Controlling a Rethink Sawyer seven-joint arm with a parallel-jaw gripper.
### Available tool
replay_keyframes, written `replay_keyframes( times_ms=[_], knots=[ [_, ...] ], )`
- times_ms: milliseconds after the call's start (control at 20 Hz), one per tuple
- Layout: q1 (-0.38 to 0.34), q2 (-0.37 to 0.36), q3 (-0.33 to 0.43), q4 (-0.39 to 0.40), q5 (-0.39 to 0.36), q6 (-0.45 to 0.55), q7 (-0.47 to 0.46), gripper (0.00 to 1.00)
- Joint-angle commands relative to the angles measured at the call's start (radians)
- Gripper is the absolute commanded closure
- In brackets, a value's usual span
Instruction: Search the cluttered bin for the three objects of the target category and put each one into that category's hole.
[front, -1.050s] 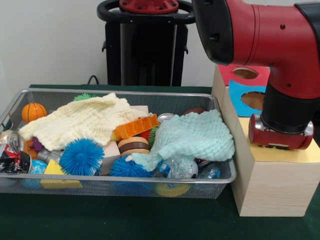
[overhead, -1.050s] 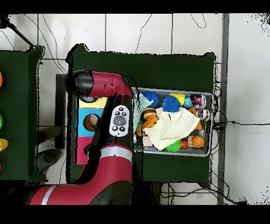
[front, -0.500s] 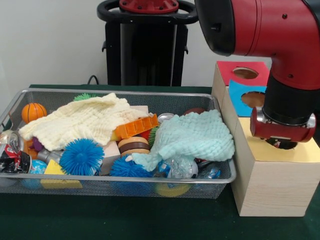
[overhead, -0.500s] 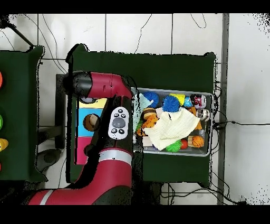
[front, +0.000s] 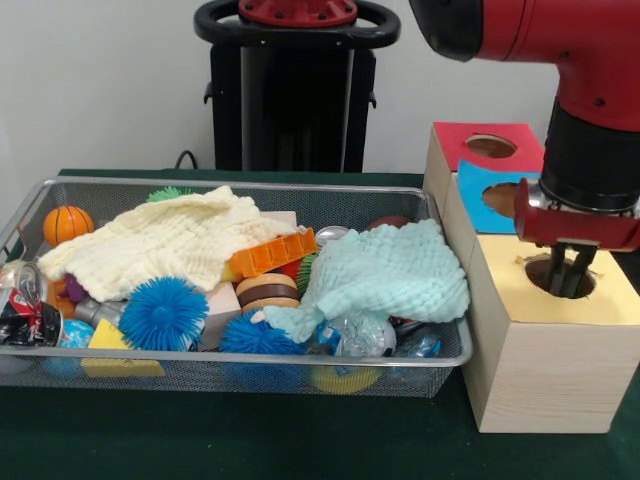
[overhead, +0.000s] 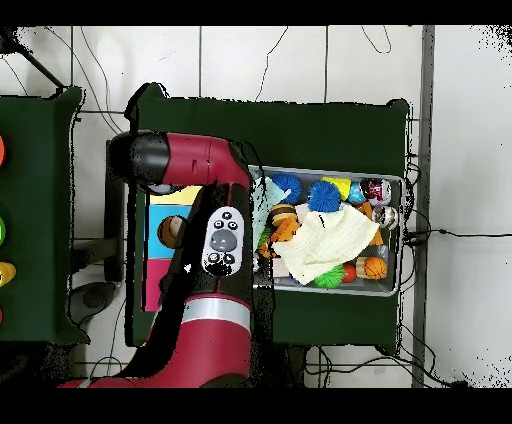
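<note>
Front view: the gripper (front: 567, 277) hangs over the yellow hole (front: 560, 277) in the wooden box (front: 540, 365), its dark fingertips (front: 573, 281) dipping into the hole's mouth. The fingers stand close together with a thin gap between them, and nothing shows between them; whether they are fully together I cannot tell. Behind the yellow face lie a blue hole (front: 508, 199) and a red hole (front: 491, 146), both apart from the gripper.

The wire bin (front: 200, 378) sits just beside the box, on the green table (front: 250, 440). A cream cloth (front: 165, 243) covers the bin's back left part and a pale mint cloth (front: 385, 275) covers its right part, next to the box. Between the cloths lie an orange comb-like block (front: 270, 254) and a brown and cream round toy (front: 267, 290). Two blue spiky balls (front: 163, 313) sit along the front wall, with a yellow wedge (front: 108, 340) at the left one's side. A small basketball (front: 67, 224) rests in the back left corner, and a crushed can (front: 22, 300) lies against the left wall. A green spiky ball (front: 170, 192) peeks out behind the cream cloth. Which items belong to the target category cannot be told.

Overhead view: the arm (overhead: 205, 270) crosses the box and hides most of it; the bin lies beside it, well filled.
</note>
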Motion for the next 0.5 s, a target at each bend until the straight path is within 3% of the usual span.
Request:
replay_keyframes(
  times_ms=[50, 500],
  knots=[
    [-0.039, -0.09, 0.06, 0.139, 0.024, 0.046, 0.137, 1.0],
    [-0.043, -0.135, 0.042, 0.132, -0.019, 0.108, 0.084, 1.0]
  ],
)
